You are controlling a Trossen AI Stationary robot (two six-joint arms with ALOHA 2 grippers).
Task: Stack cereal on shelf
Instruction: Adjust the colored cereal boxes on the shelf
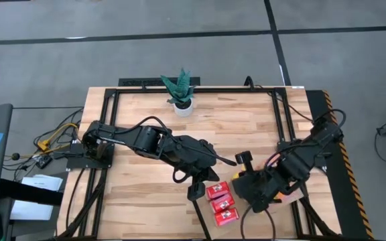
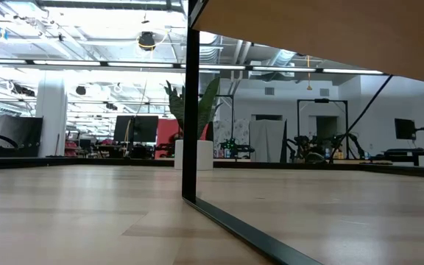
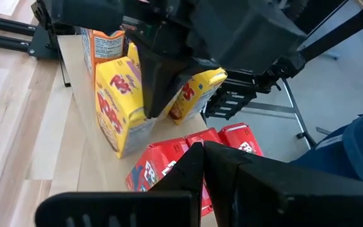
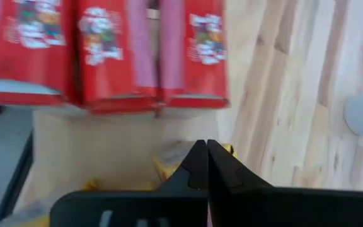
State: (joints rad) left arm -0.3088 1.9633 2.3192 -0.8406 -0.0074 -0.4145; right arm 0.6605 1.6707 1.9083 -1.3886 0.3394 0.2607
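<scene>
Three red cereal boxes [image 4: 106, 50] lie flat side by side on the pale shelf [image 3: 84, 132]; they also show near the table's front edge [image 1: 221, 201]. Beside them stand two yellow boxes [image 3: 121, 104] [image 3: 197, 94] and an orange one [image 3: 103, 44]. My right gripper [image 3: 151, 112] is shut and points down into the gap between the two yellow boxes. Its own view shows a yellow box [image 4: 169, 169] right under the fingertips [image 4: 194, 164]. My left gripper [image 3: 201, 150] is shut and hangs above the red boxes, touching nothing. My right gripper comes slanting down from above with shut fingers between the two upright yellow boxes, next to the top edge of the nearer one [image 3: 137, 94]. I cannot tell whether the fingers touch either box.
A potted plant [image 1: 181, 94] stands at the table's far edge. A black frame runs round the table, and one dark upright post [image 2: 190, 110] shows in the low view. Both arms crowd the front right part of the table, while bare planks [image 1: 146, 201] lie to the left.
</scene>
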